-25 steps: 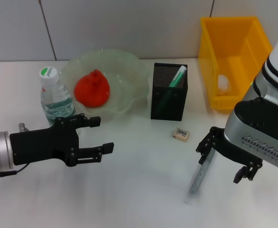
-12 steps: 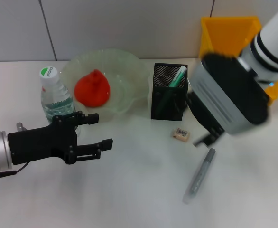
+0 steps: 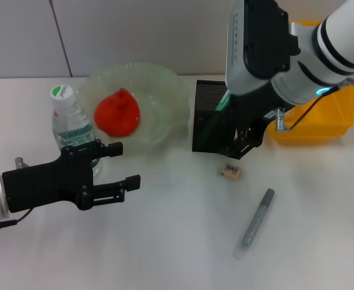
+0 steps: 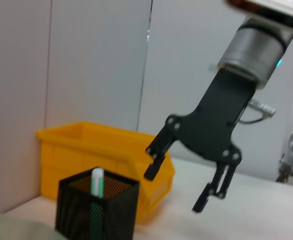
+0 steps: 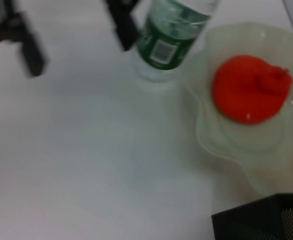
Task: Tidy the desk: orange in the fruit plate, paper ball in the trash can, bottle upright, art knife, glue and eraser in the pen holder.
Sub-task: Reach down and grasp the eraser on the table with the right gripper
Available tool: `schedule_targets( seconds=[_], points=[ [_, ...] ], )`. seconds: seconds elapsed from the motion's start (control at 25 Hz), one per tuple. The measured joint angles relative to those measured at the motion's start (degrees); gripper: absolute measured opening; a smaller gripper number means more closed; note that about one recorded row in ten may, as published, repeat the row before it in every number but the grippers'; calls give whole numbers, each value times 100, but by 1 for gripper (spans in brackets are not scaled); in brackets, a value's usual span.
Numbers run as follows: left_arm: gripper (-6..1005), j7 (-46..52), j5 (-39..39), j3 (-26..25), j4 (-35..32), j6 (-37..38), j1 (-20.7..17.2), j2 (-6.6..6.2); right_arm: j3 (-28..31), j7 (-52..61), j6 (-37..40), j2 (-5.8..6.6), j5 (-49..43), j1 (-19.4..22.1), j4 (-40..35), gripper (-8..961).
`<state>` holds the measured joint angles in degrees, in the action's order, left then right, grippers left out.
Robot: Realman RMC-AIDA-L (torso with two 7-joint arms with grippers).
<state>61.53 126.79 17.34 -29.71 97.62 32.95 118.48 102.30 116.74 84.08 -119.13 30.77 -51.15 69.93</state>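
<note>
Head view shows the art knife (image 3: 254,224) lying loose nearest us and the eraser (image 3: 231,171) just under the right gripper (image 3: 242,147), whose fingers hang apart and empty; both look left to do. Beyond the left gripper (image 3: 116,165), fingers spread on nothing, the bottle (image 3: 71,127) stands upright. Farther back, the orange (image 3: 117,113) sits in the fruit plate (image 3: 165,96). The pen holder (image 3: 208,121) holds a green stick. The right arm hides much of the trash can (image 3: 334,115).
</note>
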Motion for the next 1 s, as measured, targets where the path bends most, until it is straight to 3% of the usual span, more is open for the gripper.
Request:
schedule_targets(
  seconds=[0.56, 1.0],
  points=[
    [815, 1, -77, 63, -1, 308, -45, 5, 10, 1797, 332, 8, -310, -18, -236, 697],
    [815, -25, -44, 301, 129, 376, -102, 2, 25, 2028, -630, -1, -268, -256, -1695, 692]
  ],
)
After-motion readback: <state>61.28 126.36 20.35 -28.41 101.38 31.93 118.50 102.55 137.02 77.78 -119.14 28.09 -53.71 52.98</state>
